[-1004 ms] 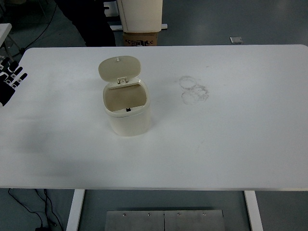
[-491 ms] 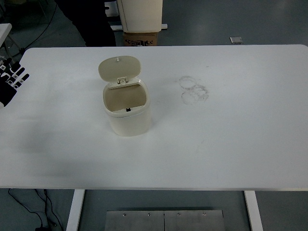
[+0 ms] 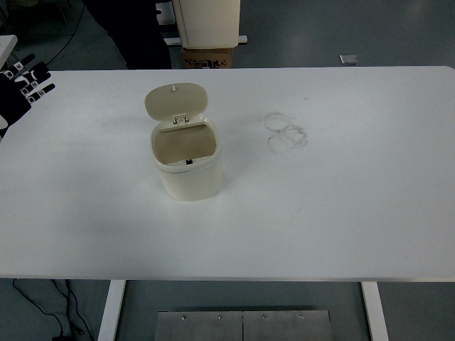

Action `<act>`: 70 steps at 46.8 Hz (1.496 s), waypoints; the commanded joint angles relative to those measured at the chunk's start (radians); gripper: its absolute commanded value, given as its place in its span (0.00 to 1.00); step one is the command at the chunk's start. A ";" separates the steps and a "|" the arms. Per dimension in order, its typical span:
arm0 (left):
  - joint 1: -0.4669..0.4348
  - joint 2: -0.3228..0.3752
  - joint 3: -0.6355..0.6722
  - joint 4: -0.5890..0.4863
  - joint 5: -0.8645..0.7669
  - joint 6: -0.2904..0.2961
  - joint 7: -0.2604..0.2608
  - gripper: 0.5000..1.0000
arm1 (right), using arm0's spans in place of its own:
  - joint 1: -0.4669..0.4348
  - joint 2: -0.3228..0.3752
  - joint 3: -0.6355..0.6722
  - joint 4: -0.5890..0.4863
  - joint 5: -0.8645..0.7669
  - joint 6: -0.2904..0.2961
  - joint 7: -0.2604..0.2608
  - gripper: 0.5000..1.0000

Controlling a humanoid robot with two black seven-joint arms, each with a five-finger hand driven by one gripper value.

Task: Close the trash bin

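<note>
Head view, left robot hand (image 3: pixel 21 89) half cropped, trash bin (image 3: pixel 188 160) open

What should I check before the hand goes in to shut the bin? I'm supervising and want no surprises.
1. Trash bin upright on table: ok.
2. Lid open, hinged at the far side: ok, needs closing.
3. Left hand near bin: not ok, at the table's left edge.
4. Fingers free, holding nothing: ok.
5. Path from hand to lid clear: ok.
6. Right arm position: cannot tell, out of view.
</note>
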 commanded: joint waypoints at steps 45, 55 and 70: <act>-0.740 0.140 0.947 -0.382 0.006 -0.077 0.009 1.00 | 0.000 0.000 0.000 0.000 0.000 0.000 -0.001 0.98; -0.832 0.090 0.985 -0.384 0.065 -0.123 0.073 1.00 | 0.000 0.000 0.000 0.000 0.000 0.000 0.001 0.98; -0.921 -0.014 0.987 -0.382 0.154 -0.132 0.081 1.00 | 0.000 0.000 0.000 0.000 0.000 0.000 -0.001 0.98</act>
